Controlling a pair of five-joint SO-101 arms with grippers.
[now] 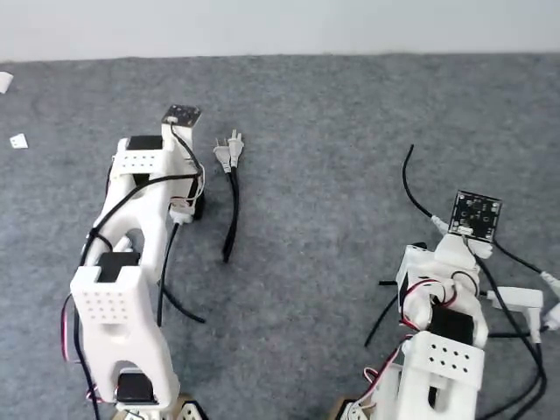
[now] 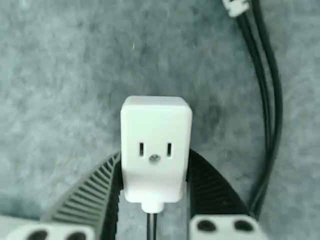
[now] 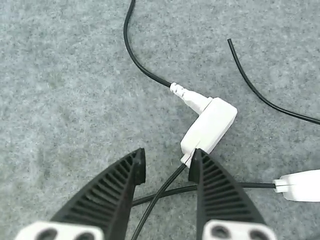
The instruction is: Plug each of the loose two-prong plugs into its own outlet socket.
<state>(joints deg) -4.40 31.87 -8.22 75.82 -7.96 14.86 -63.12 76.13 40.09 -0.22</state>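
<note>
The left end effector is holding a white outlet socket. Its two black fingers press on the socket's sides. The socket's face, with two slots and a small round hole, points up toward the wrist camera. A thin black wire comes out of its back end, between the fingers.

Just beside that arm, two white two-prong plugs lie side by side on the grey counter. Nothing is holding them. Their black cords run together back toward the near edge of the counter.

The right end effector hangs low over the counter on the other side, well apart from the plugs. Its fingers are partly apart and hold nothing. A white bent piece on a black cord lies right in front of it. One fingertip is just beside the end of that piece, but I cannot tell if they touch. I cannot tell if this piece is a socket. Another white piece lies near it, at the side. More black cords cross the counter around them.
</note>
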